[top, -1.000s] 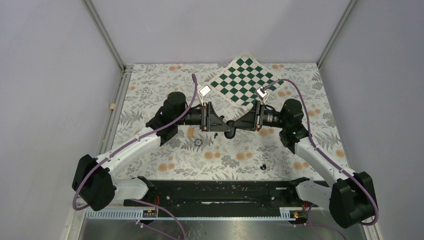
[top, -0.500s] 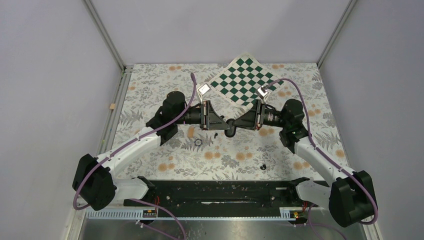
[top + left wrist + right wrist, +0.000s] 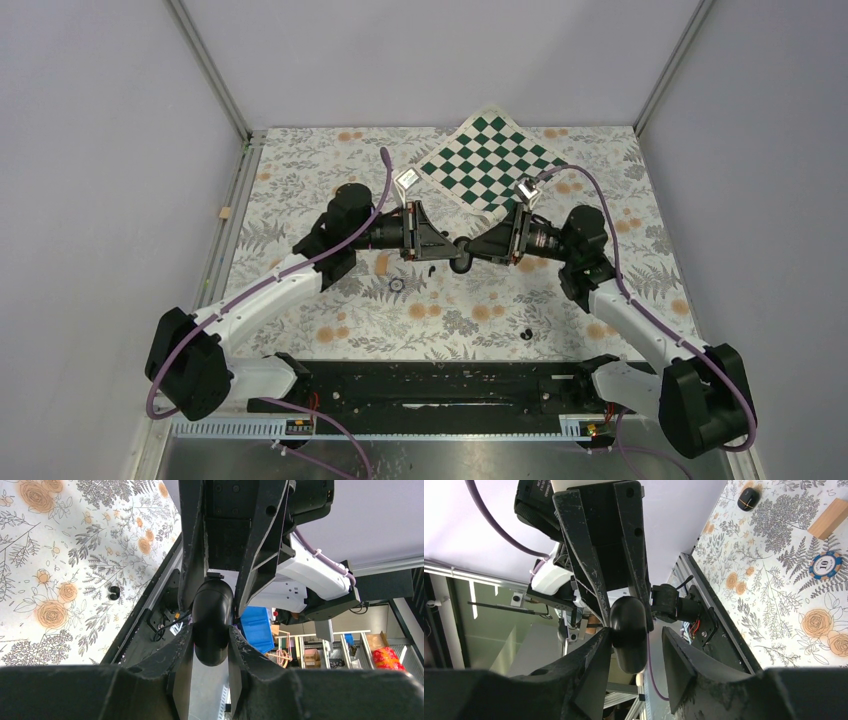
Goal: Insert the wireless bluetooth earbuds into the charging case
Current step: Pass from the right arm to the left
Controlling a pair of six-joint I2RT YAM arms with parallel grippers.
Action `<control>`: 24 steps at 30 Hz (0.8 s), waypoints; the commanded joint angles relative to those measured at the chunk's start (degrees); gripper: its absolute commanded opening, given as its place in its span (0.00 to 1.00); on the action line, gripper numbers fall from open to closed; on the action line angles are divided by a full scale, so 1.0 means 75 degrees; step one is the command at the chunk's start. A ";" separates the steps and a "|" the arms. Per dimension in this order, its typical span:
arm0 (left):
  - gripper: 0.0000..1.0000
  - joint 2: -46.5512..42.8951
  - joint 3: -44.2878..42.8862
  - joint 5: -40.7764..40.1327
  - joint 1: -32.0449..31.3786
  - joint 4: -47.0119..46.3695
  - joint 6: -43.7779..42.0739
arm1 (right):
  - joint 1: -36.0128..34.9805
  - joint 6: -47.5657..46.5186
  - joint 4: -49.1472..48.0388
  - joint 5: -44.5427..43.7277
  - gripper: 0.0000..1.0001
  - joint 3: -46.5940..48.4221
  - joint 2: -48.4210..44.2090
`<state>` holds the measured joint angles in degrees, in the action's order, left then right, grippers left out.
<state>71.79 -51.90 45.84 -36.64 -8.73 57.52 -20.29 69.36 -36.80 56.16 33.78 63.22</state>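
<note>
The case (image 3: 212,605) is clamped by the left gripper (image 3: 210,632). The right gripper (image 3: 636,637) is parted around it, one finger clear. A bud (image 3: 524,333) is seen well apart from both.

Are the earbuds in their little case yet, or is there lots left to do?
Not yet. Done: the charging case is up in the air. In hand: the left fingers pinch it; the right fingers sit loosely around it. Left: one earbud and the other earbud lie loose on the flowered table, and the case looks shut.
</note>
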 commanded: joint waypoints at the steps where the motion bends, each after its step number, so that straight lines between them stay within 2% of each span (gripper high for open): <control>1: 0.00 -0.0080 -0.0045 -0.0263 0.0053 -0.0551 0.0210 | -0.0013 0.0590 -0.1290 0.0036 0.48 -0.0280 -0.0064; 5: 0.00 -0.0062 -0.0002 -0.0353 0.0081 -0.0644 0.0342 | -0.0024 0.1262 -0.2528 0.0099 0.45 -0.0567 0.0096; 8: 0.00 -0.0056 0.0014 -0.0425 0.0090 -0.0687 0.0415 | -0.0037 0.1545 -0.2977 0.0240 0.52 -0.0637 0.0184; 10: 0.00 -0.0056 0.0040 -0.0384 0.0089 -0.0827 0.0499 | -0.0036 0.1459 -0.2720 0.0220 0.49 -0.0616 0.0138; 13: 0.00 -0.0056 0.0012 -0.0321 0.0092 -0.0890 0.0506 | -0.0037 0.1022 -0.2025 0.0077 0.39 -0.0544 0.0061; 24: 0.00 -0.0276 -0.0110 -0.0303 0.0171 -0.0549 0.0276 | -0.0028 0.0627 -0.1292 -0.0352 0.35 -0.0698 0.0183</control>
<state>71.83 -51.88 43.20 -35.90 -9.58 60.27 -20.43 77.36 -50.02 55.27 28.93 64.55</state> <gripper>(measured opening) 0.269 0.364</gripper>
